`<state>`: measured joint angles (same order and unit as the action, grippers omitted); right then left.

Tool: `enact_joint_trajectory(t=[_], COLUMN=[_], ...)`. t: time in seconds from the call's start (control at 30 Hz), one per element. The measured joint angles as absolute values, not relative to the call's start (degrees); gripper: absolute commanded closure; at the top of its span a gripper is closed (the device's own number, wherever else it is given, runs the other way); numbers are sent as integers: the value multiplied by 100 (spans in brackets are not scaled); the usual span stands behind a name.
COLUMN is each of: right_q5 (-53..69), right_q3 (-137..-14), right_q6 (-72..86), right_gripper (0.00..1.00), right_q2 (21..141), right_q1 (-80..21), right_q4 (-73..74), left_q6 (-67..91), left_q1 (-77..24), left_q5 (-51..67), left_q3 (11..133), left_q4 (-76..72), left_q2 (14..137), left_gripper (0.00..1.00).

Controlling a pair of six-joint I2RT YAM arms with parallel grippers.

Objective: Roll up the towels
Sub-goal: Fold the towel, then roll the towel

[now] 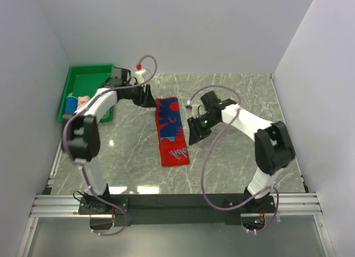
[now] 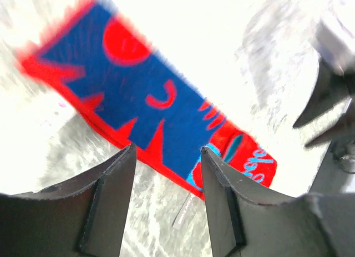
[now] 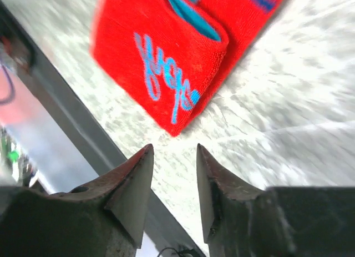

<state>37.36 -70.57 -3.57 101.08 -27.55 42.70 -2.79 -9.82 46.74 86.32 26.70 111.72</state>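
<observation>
A red-and-blue patterned towel (image 1: 171,129) lies flat as a long strip in the middle of the marble table, its near end folded over. In the left wrist view the towel (image 2: 155,101) runs diagonally, with a small white tag beside its edge. My left gripper (image 1: 148,96) hovers open at the towel's far left corner, nothing between its fingers (image 2: 168,149). Beside the towel's right edge, my right gripper (image 1: 195,134) is open and empty, the folded end (image 3: 166,63) just ahead of it (image 3: 175,149). A blue towel (image 1: 71,104) and a pale pink one (image 1: 83,101) sit in the tray.
A green plastic tray (image 1: 89,72) stands at the back left against the wall. White walls close in the table on the left, back and right. A metal rail (image 1: 177,204) runs along the near edge by the arm bases.
</observation>
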Motion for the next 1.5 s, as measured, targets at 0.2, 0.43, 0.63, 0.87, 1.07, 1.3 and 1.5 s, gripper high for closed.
enact_joint_trajectory(t=[0.2, 0.43, 0.63, 0.87, 1.07, 1.3, 1.5], right_q5=[4215, 4943, 5065, 4984, 5103, 5111, 5116], right_q3=[-7426, -8036, -8149, -8294, -8296, -8305, -8276], right_q6=[-373, -408, -331, -191, -84, -86, -143], right_gripper=[69, 74, 78, 82, 83, 83, 83], right_q2=[9758, 11168, 11653, 12405, 12488, 12503, 12497], right_q1=[-2630, -2810, -3148, -3269, -3258, -3253, -3258], right_q4=[4141, 4152, 4088, 3898, 3900, 3907, 3894], left_q6=[-1500, -3361, -4042, -4141, -4265, -4283, -4191], left_q1=[-1162, -2534, -4025, -5124, -5424, -5496, -5494], left_q5=[4338, 3236, 2075, 1470, 1328, 1315, 1321], left_q3=[7491, 5033, 3581, 3299, 3218, 3210, 3555], left_q4=[2596, 2591, 1964, 998, 493, 377, 521], left_q2=[8742, 7105, 6851, 6978, 7220, 7806, 8232], left_gripper=[44, 45, 46, 47, 47, 69, 98])
